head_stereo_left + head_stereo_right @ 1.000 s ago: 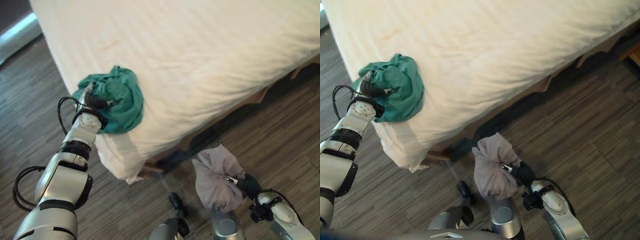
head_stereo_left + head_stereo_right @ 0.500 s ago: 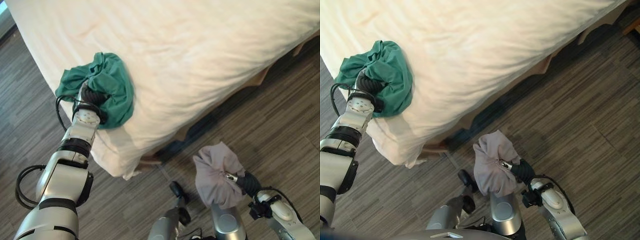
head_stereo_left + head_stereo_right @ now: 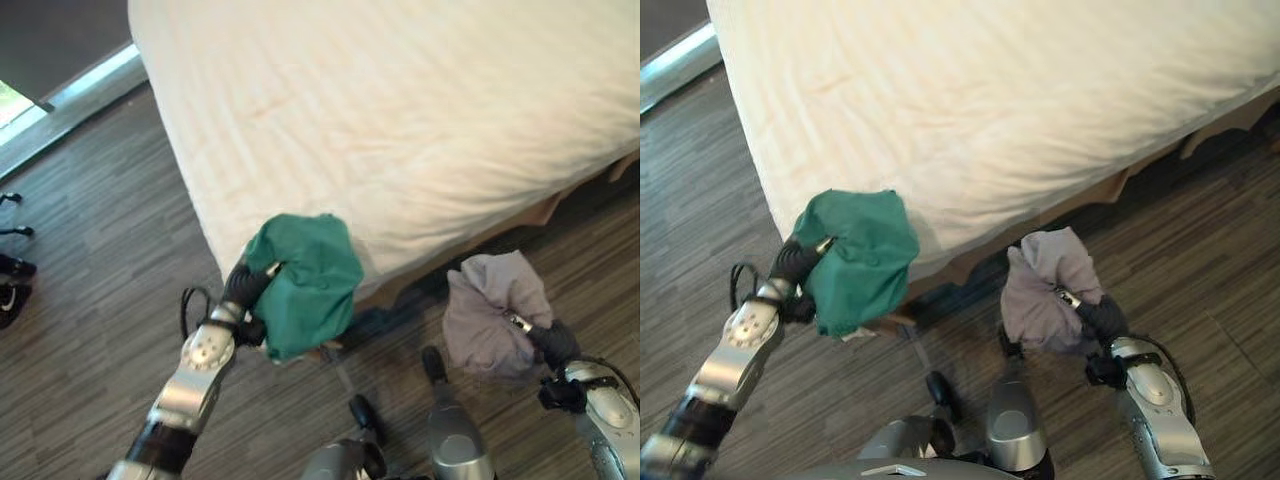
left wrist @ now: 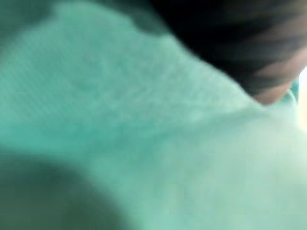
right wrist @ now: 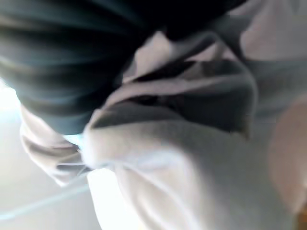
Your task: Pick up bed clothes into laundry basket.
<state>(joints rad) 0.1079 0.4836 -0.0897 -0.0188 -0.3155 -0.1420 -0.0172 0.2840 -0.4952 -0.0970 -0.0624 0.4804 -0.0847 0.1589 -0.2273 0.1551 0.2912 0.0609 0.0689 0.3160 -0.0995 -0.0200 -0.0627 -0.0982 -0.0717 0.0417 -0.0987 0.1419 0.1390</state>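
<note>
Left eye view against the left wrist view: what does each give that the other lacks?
The left eye view alone gives the layout: the white bed, the wood floor, the right hand holding a grey garment off the bed. The left wrist view alone gives a close look at the cloth's surface. Both share the green garment, bunched in the left hand by the bed's corner.

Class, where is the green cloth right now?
The green cloth hangs bunched in the left robot hand, off the bed's near corner above the floor, left of the grey cloth.
</note>
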